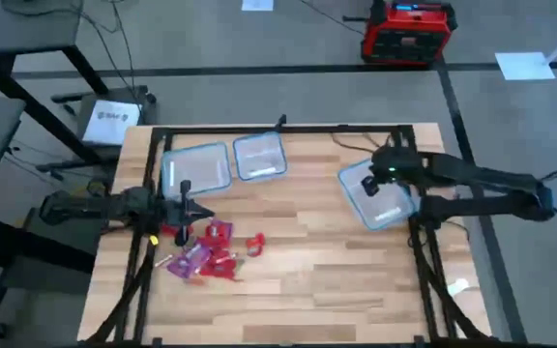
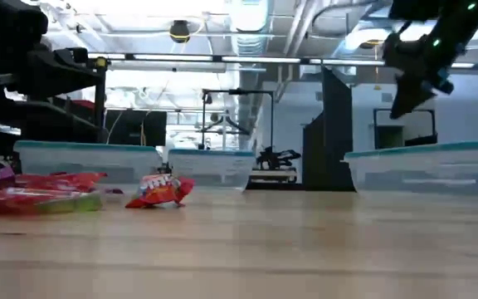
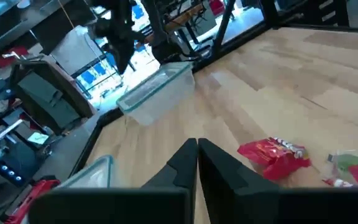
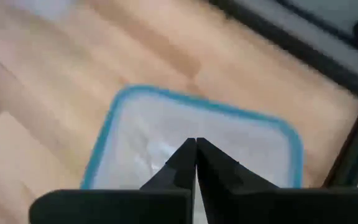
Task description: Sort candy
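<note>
- My left tool (image 1: 193,208) is clenched with nothing between its fingers, and it hovers at the edge of the candy (image 1: 209,251), on the left part of the bench (image 1: 307,290).
- My right tool (image 4: 195,149) is also clenched and empty; it hangs above the clear tub (image 1: 375,193) on the right side, which looks empty from the wrist view.
- The candy lies in a loose heap of shiny red, pink and purple wrappers, with one red piece (image 3: 273,155) a little apart from the rest, toward the middle of the bench.
- I judge that each piece is very light and the wrapper thin and crinkly, so it can slip away or slide on the wood when a finger pushes it.
- I would take a piece across its filled middle, not by the flat wrapper ends, which probably fold and pull out.
- The lone piece seems the easiest to take first, because neighbours in the heap may come up together.
- Two more tubs (image 1: 228,162) stand at the far side of the bench.
</note>
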Controlling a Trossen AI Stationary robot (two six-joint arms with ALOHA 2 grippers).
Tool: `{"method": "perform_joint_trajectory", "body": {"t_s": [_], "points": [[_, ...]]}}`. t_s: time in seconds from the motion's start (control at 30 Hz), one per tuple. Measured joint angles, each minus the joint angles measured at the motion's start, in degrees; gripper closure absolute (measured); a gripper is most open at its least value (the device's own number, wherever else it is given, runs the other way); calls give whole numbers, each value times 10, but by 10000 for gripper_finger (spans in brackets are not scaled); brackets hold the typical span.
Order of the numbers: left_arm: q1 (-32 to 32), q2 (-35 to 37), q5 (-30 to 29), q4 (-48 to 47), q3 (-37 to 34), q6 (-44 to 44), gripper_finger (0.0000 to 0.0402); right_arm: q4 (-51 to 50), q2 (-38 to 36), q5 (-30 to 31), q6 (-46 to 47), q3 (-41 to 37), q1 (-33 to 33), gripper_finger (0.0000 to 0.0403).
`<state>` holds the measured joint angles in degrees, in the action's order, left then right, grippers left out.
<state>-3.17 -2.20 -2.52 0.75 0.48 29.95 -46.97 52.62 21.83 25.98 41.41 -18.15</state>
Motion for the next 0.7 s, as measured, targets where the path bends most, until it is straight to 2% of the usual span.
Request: {"method": "perform_joint_trajectory", "body": {"t_s": [0.3,0.43,0.53,0.7], "points": [[0,0,0,1,0,-23,402,91,87,-44,19,-59,-15,403],[0,0,0,0,0,-38,402,187,104,-69,23,-83,-8,403],[0,0,-4,4,0,-52,402,270,127,-126,25,-96,11,403],[0,0,-26,37,5,-142,402,417,196,-193,26,-99,61,403]]}}
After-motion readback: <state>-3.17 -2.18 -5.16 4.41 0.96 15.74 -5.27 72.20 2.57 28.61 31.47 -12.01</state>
